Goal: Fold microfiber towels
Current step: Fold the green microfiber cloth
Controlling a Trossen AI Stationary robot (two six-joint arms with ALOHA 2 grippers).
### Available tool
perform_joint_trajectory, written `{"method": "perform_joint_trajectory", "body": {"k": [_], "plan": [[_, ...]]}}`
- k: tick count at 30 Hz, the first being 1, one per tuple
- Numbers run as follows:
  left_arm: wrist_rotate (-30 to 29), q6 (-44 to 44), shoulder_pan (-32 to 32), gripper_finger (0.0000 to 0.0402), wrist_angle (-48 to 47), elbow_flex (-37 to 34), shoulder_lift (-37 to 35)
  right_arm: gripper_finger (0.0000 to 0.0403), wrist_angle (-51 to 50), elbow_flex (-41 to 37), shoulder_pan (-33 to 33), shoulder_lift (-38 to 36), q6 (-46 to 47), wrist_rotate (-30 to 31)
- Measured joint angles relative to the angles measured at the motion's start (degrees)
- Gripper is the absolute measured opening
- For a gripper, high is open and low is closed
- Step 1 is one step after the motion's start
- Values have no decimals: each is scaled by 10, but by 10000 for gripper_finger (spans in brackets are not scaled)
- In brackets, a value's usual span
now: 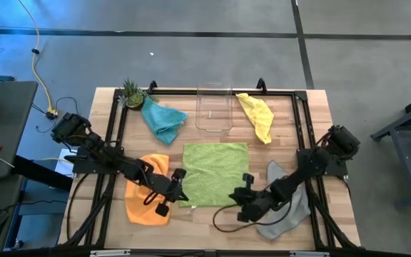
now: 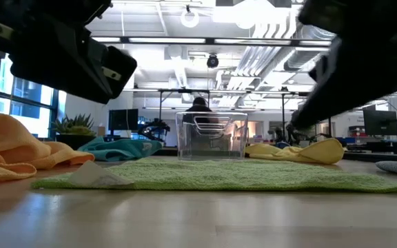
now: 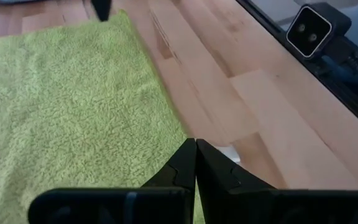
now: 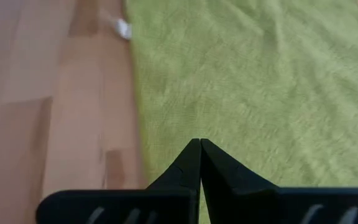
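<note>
I count five fluffy towels: a flat square lime green towel central, with crumpled orange at nine o'clock, teal, yellow and grey around it. One clear plastic bin sits at twelve. My left gripper and right gripper are both pinched closed, empty.

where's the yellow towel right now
In the high view the yellow towel lies crumpled at the table's far right, just right of the clear plastic bin and beyond the flat lime green towel.
</note>
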Motion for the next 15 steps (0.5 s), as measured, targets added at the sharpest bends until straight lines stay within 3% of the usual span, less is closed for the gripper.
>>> {"method": "perform_joint_trajectory", "body": {"k": [9,15], "plan": [[-19,-28,0,0,-4,0,0,0,246,-89,-1,-1,-74,-59],[-10,-47,0,0,-6,1,-1,0,215,-81,-12,-22,-76,-116]]}}
